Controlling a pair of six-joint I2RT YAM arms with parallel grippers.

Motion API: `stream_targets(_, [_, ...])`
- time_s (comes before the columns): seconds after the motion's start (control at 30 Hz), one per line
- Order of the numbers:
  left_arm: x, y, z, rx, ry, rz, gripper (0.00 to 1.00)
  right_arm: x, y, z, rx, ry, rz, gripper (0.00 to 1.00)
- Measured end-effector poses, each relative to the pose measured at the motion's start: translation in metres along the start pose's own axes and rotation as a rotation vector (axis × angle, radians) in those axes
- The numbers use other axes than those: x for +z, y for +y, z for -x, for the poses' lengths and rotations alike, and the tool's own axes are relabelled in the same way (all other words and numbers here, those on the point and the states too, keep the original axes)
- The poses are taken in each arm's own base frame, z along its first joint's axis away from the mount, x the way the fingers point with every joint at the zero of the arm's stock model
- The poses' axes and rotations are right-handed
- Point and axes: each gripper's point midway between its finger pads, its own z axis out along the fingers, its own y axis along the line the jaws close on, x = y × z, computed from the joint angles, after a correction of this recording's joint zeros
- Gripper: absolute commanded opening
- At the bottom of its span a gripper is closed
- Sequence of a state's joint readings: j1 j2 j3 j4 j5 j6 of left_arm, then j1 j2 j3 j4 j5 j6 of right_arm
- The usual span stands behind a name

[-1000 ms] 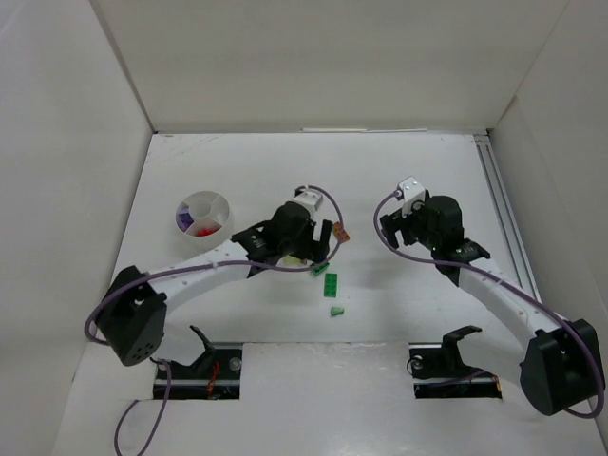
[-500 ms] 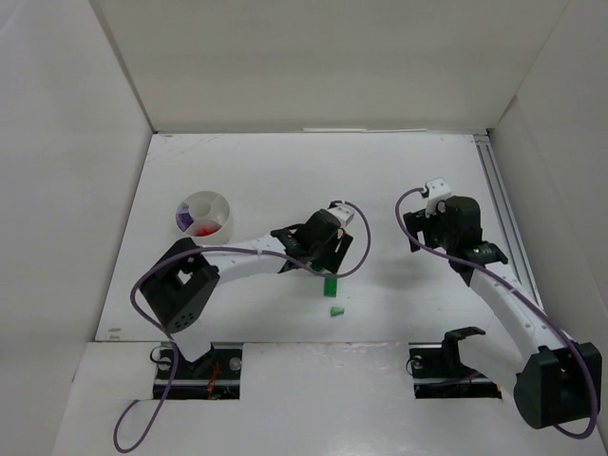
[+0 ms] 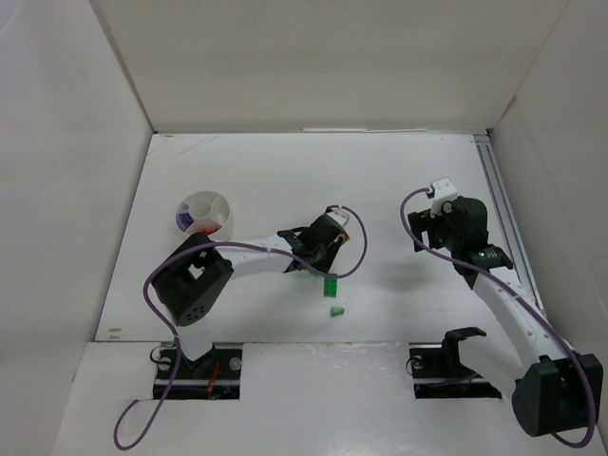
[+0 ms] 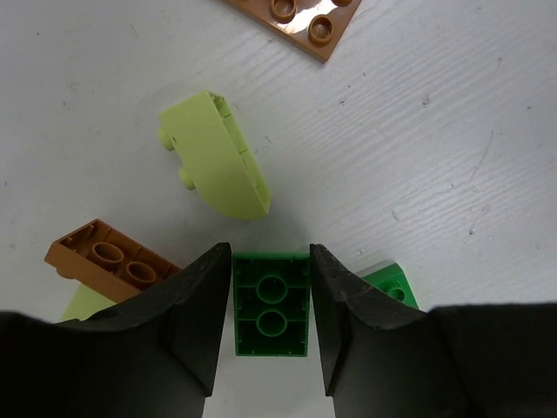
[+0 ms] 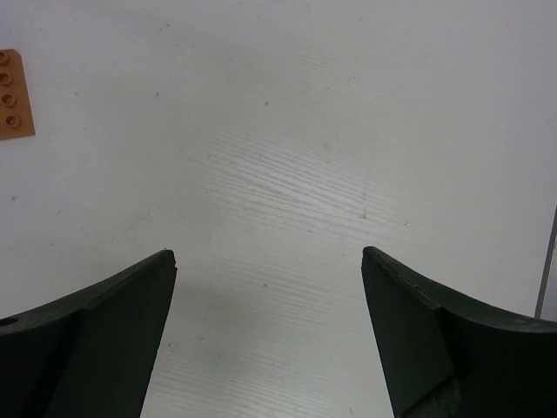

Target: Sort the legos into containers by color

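Note:
In the left wrist view a green lego [image 4: 271,305] lies studs-down between the fingers of my left gripper [image 4: 271,252], which press on both its long sides. A pale green lego [image 4: 218,161], an orange-brown lego [image 4: 113,261], an orange-brown plate [image 4: 300,22] and a second green lego [image 4: 392,283] lie close around it. From above, the left gripper [image 3: 318,255] sits low over this cluster at mid table. The containers show as one round white divided dish [image 3: 204,197] with purple and red pieces inside. My right gripper [image 5: 268,252] is open over bare table.
From above, a green lego [image 3: 330,285] and a small pale green lego [image 3: 336,311] lie just in front of the left gripper. An orange lego [image 5: 16,94] shows at the left edge of the right wrist view. White walls enclose the table on three sides.
My left gripper's fingers have closed in from wide apart onto the green lego, and the left arm has folded inward. The right arm drew back to the right early on.

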State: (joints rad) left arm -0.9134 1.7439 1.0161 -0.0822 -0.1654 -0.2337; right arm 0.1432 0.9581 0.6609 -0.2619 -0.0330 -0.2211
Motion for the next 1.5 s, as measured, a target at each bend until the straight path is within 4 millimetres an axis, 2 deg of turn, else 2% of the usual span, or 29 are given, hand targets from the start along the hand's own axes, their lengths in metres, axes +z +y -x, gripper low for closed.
stream_targets(0.33, [-0.001,0.006,-0.003,-0.038,0.009,0.04,0.22,-0.002,0.002,0.0,-0.004,-0.008,0.012,0.92])
stream_targets(0.47, [-0.005,0.01,-0.002,-0.058,0.006,0.061,0.19,-0.003,0.003,0.001,-0.005,-0.015,0.014,0.92])
stream_targets(0.6, [-0.019,0.015,0.012,-0.084,-0.041,0.084,0.19,-0.004,0.003,0.003,-0.005,-0.022,0.016,0.92])
stream_targets(0.7, [-0.032,0.025,0.036,-0.13,-0.108,0.101,0.19,-0.005,0.004,0.004,-0.007,-0.029,0.019,0.92])
stream_targets(0.8, [-0.042,0.058,0.06,-0.23,-0.17,0.167,0.19,-0.006,0.002,0.004,-0.01,-0.03,0.018,0.92])
stream_targets(0.9, [-0.052,0.119,0.079,-0.384,-0.228,0.291,0.19,-0.006,0.002,0.004,-0.009,-0.03,0.019,0.92])
stream_targets(1.0, [-0.072,0.18,0.083,-0.522,-0.279,0.443,0.19,-0.006,0.002,0.005,-0.01,-0.031,0.021,0.92])
stream_targets(1.1, [-0.097,0.221,0.083,-0.618,-0.337,0.569,0.2,-0.005,0.003,0.004,-0.01,-0.029,0.024,0.92])
stream_targets(1.27, [-0.125,0.259,0.079,-0.695,-0.398,0.722,0.22,-0.001,0.001,-0.002,-0.007,-0.005,0.023,0.92])
stream_targets(1.37, [-0.127,0.273,0.07,-0.709,-0.382,0.786,0.22,0.002,0.001,-0.005,-0.008,0.008,0.025,0.92])
stream_targets(1.5, [-0.118,0.29,0.056,-0.717,-0.331,0.871,0.22,0.002,0.001,-0.004,-0.009,0.008,0.024,0.92])
